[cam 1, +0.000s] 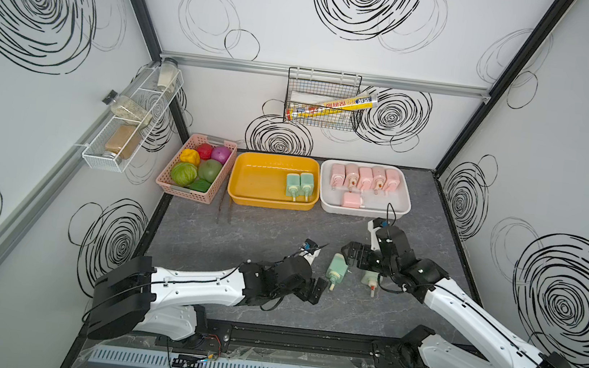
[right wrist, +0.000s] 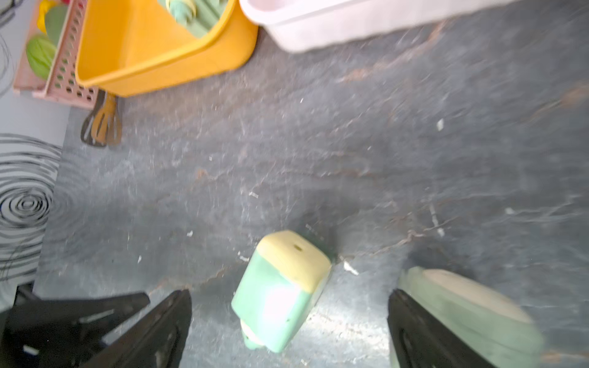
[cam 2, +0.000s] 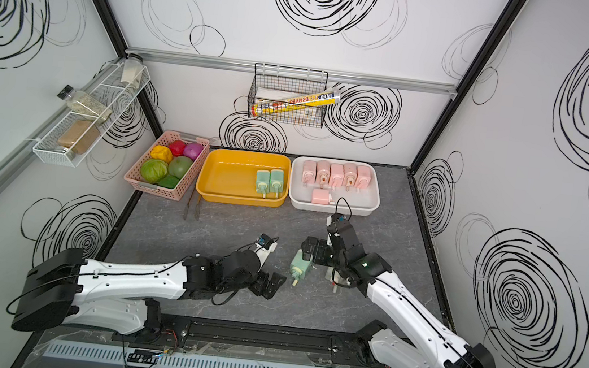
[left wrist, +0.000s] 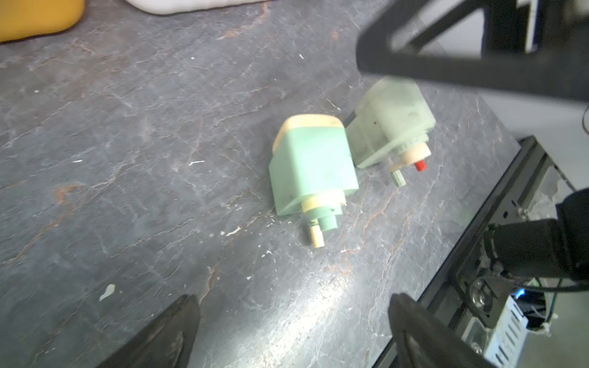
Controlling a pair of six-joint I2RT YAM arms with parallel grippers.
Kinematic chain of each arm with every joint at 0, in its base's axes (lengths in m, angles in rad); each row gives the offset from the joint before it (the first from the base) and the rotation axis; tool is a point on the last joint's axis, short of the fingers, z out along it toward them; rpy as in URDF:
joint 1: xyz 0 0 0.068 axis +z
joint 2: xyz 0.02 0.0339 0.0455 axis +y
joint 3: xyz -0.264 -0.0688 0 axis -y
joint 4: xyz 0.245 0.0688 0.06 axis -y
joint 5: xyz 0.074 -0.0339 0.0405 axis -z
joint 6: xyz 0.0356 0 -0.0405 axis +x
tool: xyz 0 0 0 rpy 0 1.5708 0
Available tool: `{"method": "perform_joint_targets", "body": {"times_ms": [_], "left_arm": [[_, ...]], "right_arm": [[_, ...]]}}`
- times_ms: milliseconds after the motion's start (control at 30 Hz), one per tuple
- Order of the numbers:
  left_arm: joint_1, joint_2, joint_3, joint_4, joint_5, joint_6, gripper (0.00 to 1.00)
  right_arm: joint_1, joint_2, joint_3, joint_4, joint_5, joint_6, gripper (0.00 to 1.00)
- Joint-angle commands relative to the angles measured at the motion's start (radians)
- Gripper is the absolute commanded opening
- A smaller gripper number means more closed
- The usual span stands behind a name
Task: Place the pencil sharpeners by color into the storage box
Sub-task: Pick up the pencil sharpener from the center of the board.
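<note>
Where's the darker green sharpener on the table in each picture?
In a top view: darker sharpener between the arms.
In a top view: darker sharpener between the arms.
Left wrist: darker sharpener beside the paler sharpener.
Right wrist: darker sharpener close up.
Shared landmark: yellow tray.

Both top views look steeply down over the whole table [cam 1: 261,226] — the wrist cameras sit low and close, both showing the same mint green sharpener [left wrist: 314,165].
</note>
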Motion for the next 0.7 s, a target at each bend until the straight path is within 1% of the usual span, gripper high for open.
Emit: {"method": "perform_joint_targets", "body": {"times_ms": [0,100,233,467,533,667], "left_arm": [[-0.046,0.078,0.082,0.03,-0.094,0.064,0.99],[-0.066,0.157,0.143,0.008,-0.129,0.06,0.99],[-0.067,0.256,0.216,-0.007,-0.149,0.044,0.99],[-0.062,0.374,0.321,-0.065,-0.243,0.006,0.99],[-0.056,0.399,0.338,-0.07,-0.241,0.01,1.0],[-0.049,0.446,0.371,-0.076,-0.241,0.025,0.95]], "right_arm": [[-0.03,-0.05,-0.026,0.052,0.097,-0.021,1.0],[-0.031,-0.057,-0.034,0.044,0.095,-0.043,1.0],[-0.032,-0.057,-0.024,-0.015,0.103,-0.093,1.0],[-0.032,-0.097,-0.046,-0.044,0.138,-0.093,1.0],[-0.032,-0.104,-0.043,-0.069,0.158,-0.093,1.0],[-0.032,-0.12,-0.046,-0.119,0.206,-0.092,1.0]]}}
